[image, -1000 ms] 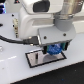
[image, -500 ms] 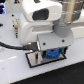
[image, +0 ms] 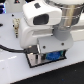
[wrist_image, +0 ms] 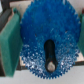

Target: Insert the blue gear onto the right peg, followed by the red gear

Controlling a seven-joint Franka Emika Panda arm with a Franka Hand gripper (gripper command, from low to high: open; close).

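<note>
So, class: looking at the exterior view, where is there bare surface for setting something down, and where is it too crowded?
Bare white table lies in front of the black plate, and more at the exterior view's right. Crowded: the plate itself, where the gripper holds the blue gear, and the exterior view's left, crossed by a black cable.

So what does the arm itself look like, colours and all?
The arm is bulky, with rounded white shells and grey joints. A black cable runs in from the exterior view's left. The gripper has a light grey body; the wrist view shows green pads on its jaws.
</note>
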